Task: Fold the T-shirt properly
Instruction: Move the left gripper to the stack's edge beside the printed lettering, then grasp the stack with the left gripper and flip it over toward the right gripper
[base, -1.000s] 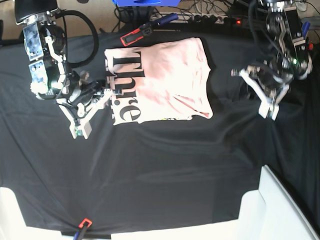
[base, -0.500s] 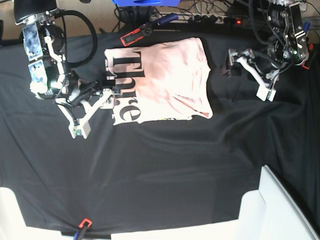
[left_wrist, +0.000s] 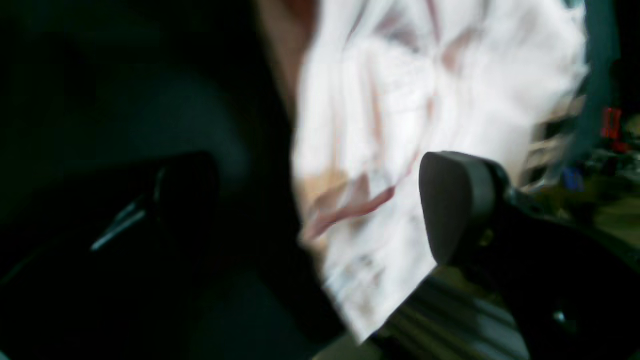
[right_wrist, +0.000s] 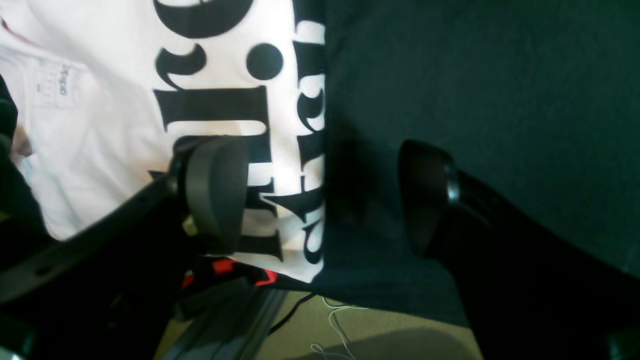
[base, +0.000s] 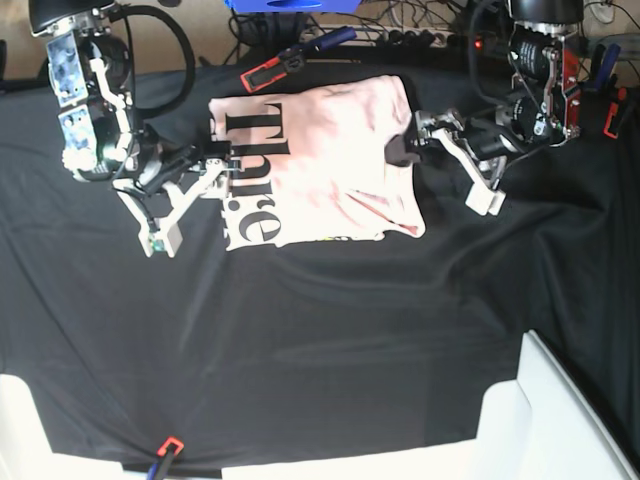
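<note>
In the left wrist view the left gripper (left_wrist: 320, 205) is spread wide by the shirt (left_wrist: 425, 100) edge; in the right wrist view the right gripper (right_wrist: 325, 200) is spread over the other edge; in the base view the shirt lies near the table (base: 330, 340) back edge, so uneven grabs could make a crooked fold.

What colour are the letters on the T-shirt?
Black, on the pale pink T-shirt; clearest in the right wrist view.

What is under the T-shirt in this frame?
The T-shirt lies on the black table cloth, which shows all around it. Whatever else might sit beneath the shirt is covered and cannot be seen.
</note>
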